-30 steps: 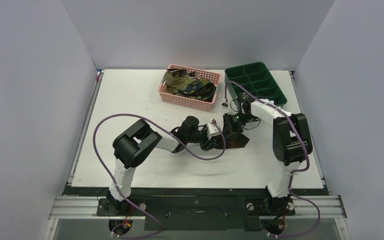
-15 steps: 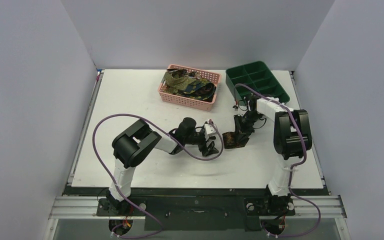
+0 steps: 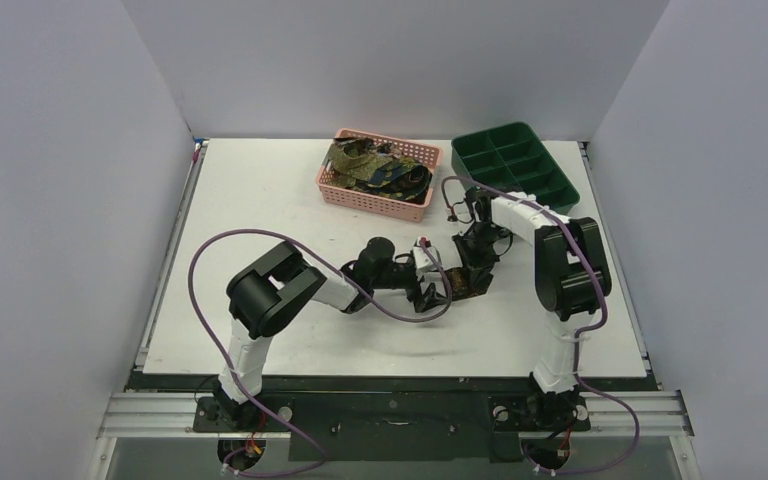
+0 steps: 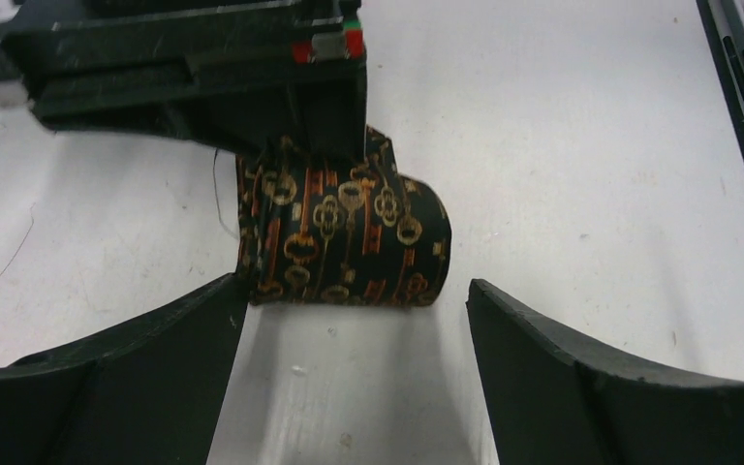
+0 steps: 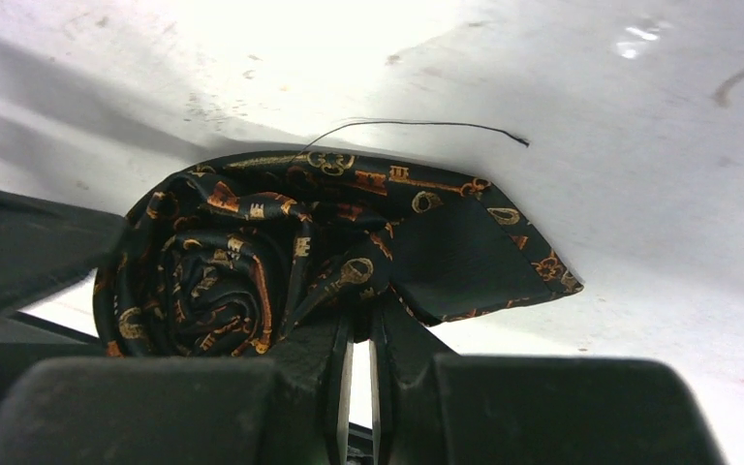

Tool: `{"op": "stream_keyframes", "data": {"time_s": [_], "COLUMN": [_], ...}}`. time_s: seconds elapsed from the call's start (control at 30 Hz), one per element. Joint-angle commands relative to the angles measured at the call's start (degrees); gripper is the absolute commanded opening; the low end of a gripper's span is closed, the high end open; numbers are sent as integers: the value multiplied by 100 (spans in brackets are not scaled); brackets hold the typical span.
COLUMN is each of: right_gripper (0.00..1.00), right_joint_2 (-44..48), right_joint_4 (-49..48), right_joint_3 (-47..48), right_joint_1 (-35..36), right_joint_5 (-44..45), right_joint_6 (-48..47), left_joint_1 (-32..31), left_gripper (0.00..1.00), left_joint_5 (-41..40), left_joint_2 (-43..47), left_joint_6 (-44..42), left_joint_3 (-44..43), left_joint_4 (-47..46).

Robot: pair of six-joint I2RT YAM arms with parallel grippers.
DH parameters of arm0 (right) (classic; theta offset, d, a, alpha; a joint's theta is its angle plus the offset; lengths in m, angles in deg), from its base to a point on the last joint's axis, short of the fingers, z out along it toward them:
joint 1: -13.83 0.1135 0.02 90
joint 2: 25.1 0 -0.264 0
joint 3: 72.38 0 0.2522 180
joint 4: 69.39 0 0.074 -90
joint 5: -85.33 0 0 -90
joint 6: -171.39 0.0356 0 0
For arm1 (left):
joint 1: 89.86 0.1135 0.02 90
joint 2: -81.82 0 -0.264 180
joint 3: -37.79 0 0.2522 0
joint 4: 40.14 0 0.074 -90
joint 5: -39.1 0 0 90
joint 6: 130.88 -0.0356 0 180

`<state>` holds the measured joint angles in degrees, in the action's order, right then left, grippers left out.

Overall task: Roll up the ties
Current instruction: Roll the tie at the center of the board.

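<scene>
The fingers [image 4: 107, 387] of the left gripper [image 4: 358, 383] stand wide apart and hold nothing. The rolled tie [image 4: 344, 232] lies on the white table [image 4: 591, 145] just in front of their tips, in line with the gap between them. The left fingertip comes very close to the lower corner of the roll, but I cannot tell if it touches. The right gripper [image 4: 184, 68] comes onto the roll from the far side. In the right wrist view its two fingers [image 5: 300, 368] are pressed almost together, with only a thin slit between them, and they pinch a fold of the dark fabric at the edge of the roll [image 5: 252, 262]. The fabric is black with gold and orange keys. The spiral of the roll is on the left and the pointed end lies flat to the right. A thin loose thread [image 5: 417, 123] curves over the table behind it. From above, both grippers [image 3: 430, 290] [image 3: 470, 268] meet at the roll [image 3: 463, 283] near the middle of the table, right of centre. More ties [image 3: 375, 165] are heaped in the pink basket [image 3: 370, 198] at the back, and the green tray [image 3: 516, 150] stands just beside it to the right.
</scene>
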<state>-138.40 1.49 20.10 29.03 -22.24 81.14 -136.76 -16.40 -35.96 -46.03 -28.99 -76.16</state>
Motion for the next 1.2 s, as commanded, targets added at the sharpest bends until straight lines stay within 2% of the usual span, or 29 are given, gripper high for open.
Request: {"op": "stream_keyframes", "data": {"time_s": [0.0, 0.13, 0.2, 0.27, 0.37, 0.43, 0.47, 0.5, 0.53, 0.57, 0.6, 0.63, 0.67, 0.83, 0.93, 0.97, 1.0, 1.03, 1.17], "right_gripper": [0, 0, 0, 0, 0, 1, 5, 14, 18, 28, 32, 42, 48, 54, 62, 63, 69, 71, 73], "right_joint_2": [-401, -509, -515, -469, -216, -10, 65, 234, 319, 495, 660, 722, 818, 881, 742, 683, 556, 498, 210], "right_joint_4": [-452, -535, -584, -645, -758, -794, -779, -739, -721, -668, -637, -578, -539, -703, -1023, -1150, -1203, -1267, -1455], "right_joint_3": [-332, -208, -197, -232, -331, -345, -337, -329, -330, -335, -360, -404, -425, -746, -888, -929, -942, -958, -1052], "right_joint_1": [335, 434, 456, 449, 398, 290, 156, 65, -137, -253, -474, -584, -772, -1111, -1146, -1139, -1132, -1113, -1013], "right_joint_5": [244, -174, -382, -603, -835, -930, -998, -1110, -1175, -1299, -1358, -1437, -1466, -1513, -1546, -1625, -1705, -1867, -2475], "right_joint_6": [100, 287, 333, 324, 236, 165, 148, 119, 112, 95, 91, 77, 71, 211, 489, 534, 607, 637, 704], "left_joint_1": [-145, -229, -261, -267, -245, -209, -199, -184, -182, -180, -173, -172, -176, -171, -171, -167, -163, -158, -33], "left_gripper": [83, 83, 79, 67, 37, 24, 21, 16, 15, 13, 12, 12, 11, 11, 11, 11, 11, 11, 11], "left_joint_5": [-48, -69, -127, -242, -418, -472, -484, -516, -533, -561, -573, -586, -586, -515, -454, -445, -427, -422, -331], "left_joint_2": [23, -76, -131, -184, -233, -209, -186, -161, -146, -137, -135, -138, -142, -163, -161, -160, -150, -149, -157], "left_joint_6": [-14, -203, -395, -568, -755, -854, -902, -932, -994, -1029, -1044, -1072, -1096, -1172, -1216, -1234, -1239, -1233, -1088], "left_joint_3": [-34, -80, -121, -152, -148, -115, -63, -39, -24, -16, -7, 4, -2, -39, -62, -67, -64, -67, -51], "left_joint_4": [-462, -335, -116, 111, 468, 733, 880, 960, 1176, 1373, 1453, 1583, 1650, 1950, 2057, 2092, 2116, 2151, 2179]}}
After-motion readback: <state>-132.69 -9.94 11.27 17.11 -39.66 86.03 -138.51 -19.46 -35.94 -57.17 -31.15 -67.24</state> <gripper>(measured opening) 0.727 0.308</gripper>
